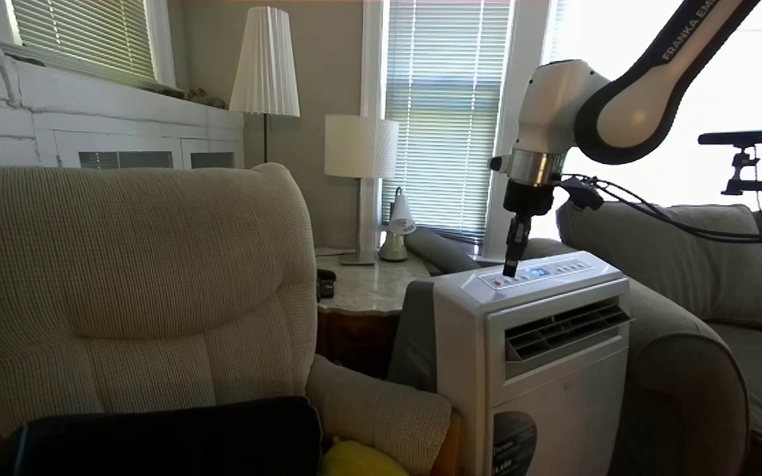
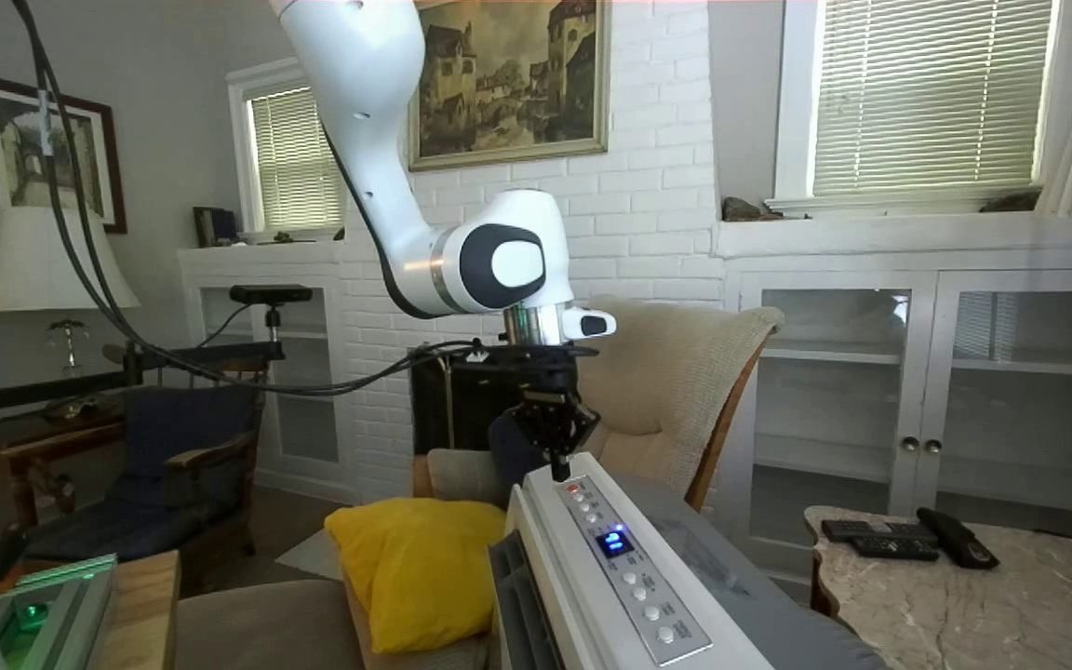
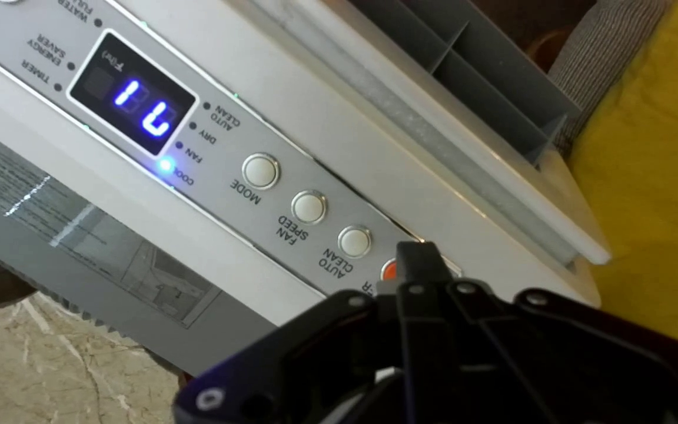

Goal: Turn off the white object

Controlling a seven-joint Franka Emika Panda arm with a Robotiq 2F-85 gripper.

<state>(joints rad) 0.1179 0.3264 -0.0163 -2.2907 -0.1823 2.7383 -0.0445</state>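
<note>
The white object is a boxy portable air conditioner (image 1: pixel 559 410) with a slanted top panel and a dark louvred vent. It also shows in an exterior view (image 2: pixel 582 596) and from above in the wrist view (image 3: pixel 327 129). Its display (image 3: pixel 133 94) glows blue, and a blue light shines by the word COOL. A red button (image 3: pixel 388 270) sits at the panel's end, partly hidden by my gripper (image 3: pixel 424 259). My gripper is shut with nothing visible between its fingers. It points down at the red-button end of the panel in both exterior views (image 1: pixel 509 270) (image 2: pixel 560 470). I cannot tell whether it touches.
A beige armchair (image 1: pixel 182 264) stands beside the air conditioner, with a yellow pillow (image 2: pixel 420 568) on it. A grey sofa (image 1: pixel 678 350) stands on the other side. A marble-topped table (image 2: pixel 983 596) holds remotes and a phone. Cables (image 2: pixel 359 383) hang from the arm.
</note>
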